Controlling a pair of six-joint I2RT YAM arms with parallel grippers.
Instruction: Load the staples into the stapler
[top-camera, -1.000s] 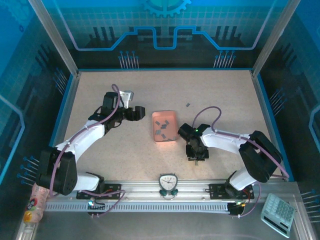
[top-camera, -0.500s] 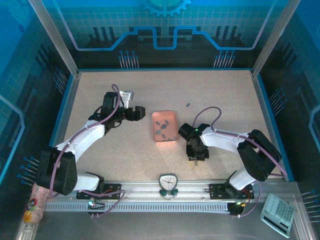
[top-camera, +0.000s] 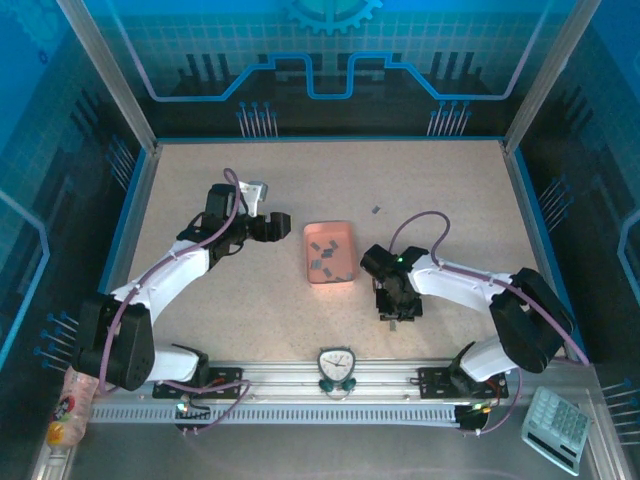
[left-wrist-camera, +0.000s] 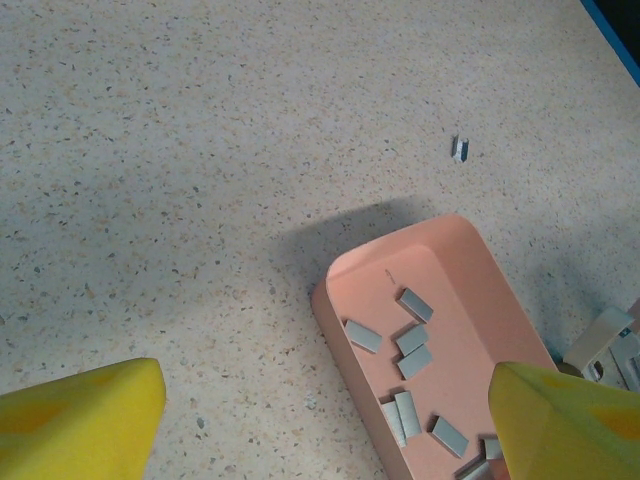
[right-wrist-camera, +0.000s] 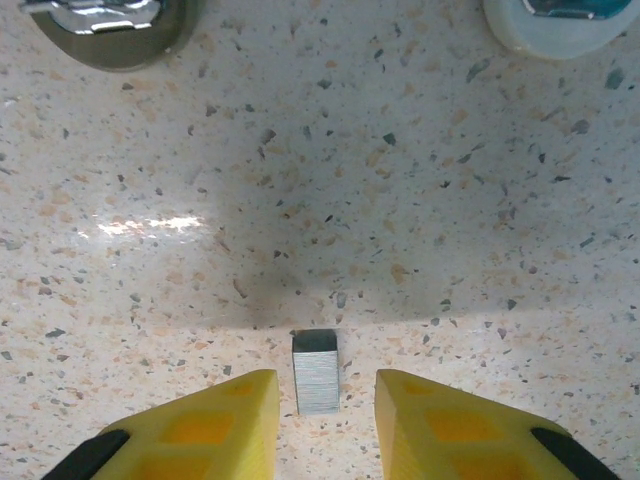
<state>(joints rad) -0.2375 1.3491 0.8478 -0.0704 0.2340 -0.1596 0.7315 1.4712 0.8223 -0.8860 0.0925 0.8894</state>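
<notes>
One staple strip (right-wrist-camera: 317, 372) lies flat on the table (right-wrist-camera: 450, 200) between the narrowly parted jaws of my right pincer (right-wrist-camera: 322, 395), touching neither. I should lower squarely, straddle its long sides, then close gently.

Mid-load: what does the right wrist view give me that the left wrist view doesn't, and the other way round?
Right wrist, not left: one staple strip lying flat on the table between the narrowly parted fingers of the right gripper, with a gap on either side. Left wrist, not right: the pink tray holding loose staples, a small grey piece beyond it, and the left gripper wide open. Both: speckled tabletop and yellow fingertips.
</notes>
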